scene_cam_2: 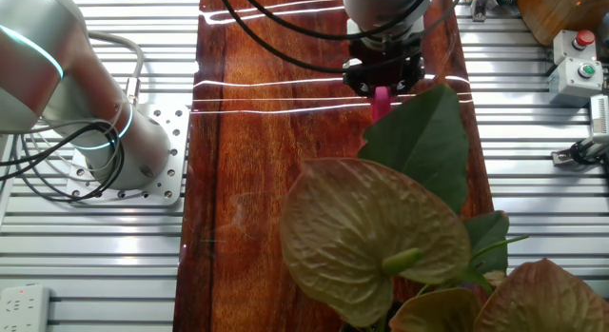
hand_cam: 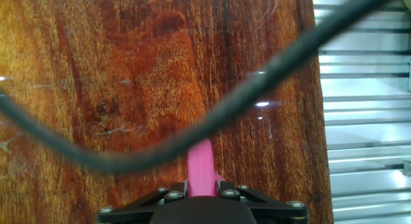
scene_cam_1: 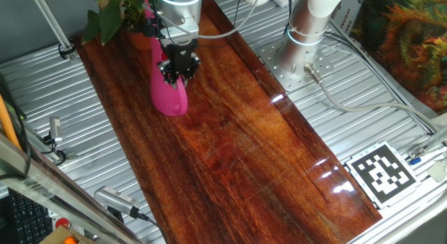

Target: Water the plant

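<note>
Leaves of the plant (scene_cam_2: 381,232) loom closest; the pincer (scene_cam_1: 179,70) is clamped on the pink watering can (scene_cam_1: 169,90). Tilting carelessly could spill onto the worktop (scene_cam_1: 237,146).

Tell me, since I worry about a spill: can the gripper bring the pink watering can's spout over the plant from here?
Probably yes. The gripper is already shut on the pink watering can, which stands right beside the plant at the wooden board's end, with nothing visible between them.

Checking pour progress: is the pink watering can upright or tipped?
Upright: the watering can is not tipped toward the plant, gripper clamped on it.
</note>
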`<state>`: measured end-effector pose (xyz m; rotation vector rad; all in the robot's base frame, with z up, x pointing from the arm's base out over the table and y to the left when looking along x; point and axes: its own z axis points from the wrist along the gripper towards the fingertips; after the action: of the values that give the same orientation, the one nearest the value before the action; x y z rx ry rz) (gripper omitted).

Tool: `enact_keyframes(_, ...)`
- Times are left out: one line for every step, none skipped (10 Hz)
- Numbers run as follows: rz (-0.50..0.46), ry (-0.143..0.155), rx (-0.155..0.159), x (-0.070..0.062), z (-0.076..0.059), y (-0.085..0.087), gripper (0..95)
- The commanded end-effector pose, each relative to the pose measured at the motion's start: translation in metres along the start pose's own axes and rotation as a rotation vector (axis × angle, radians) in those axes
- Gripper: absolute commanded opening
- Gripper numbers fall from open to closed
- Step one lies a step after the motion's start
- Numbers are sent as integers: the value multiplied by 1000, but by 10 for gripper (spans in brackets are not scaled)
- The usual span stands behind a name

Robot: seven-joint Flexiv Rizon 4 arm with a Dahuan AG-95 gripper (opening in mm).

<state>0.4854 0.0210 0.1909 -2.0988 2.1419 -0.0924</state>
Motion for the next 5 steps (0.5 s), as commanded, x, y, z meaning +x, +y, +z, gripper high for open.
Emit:
enact_keyframes(6,2,-2,0,-1,0,0)
enact_keyframes(14,-4,-8,0,-1,0,0)
enact_keyframes(13,-8,-7,0,-2,0,0)
enact_keyframes(11,-7,-5,0,-3,-1,0)
enact_keyframes(-2,8,-4,1,-9,-3,0)
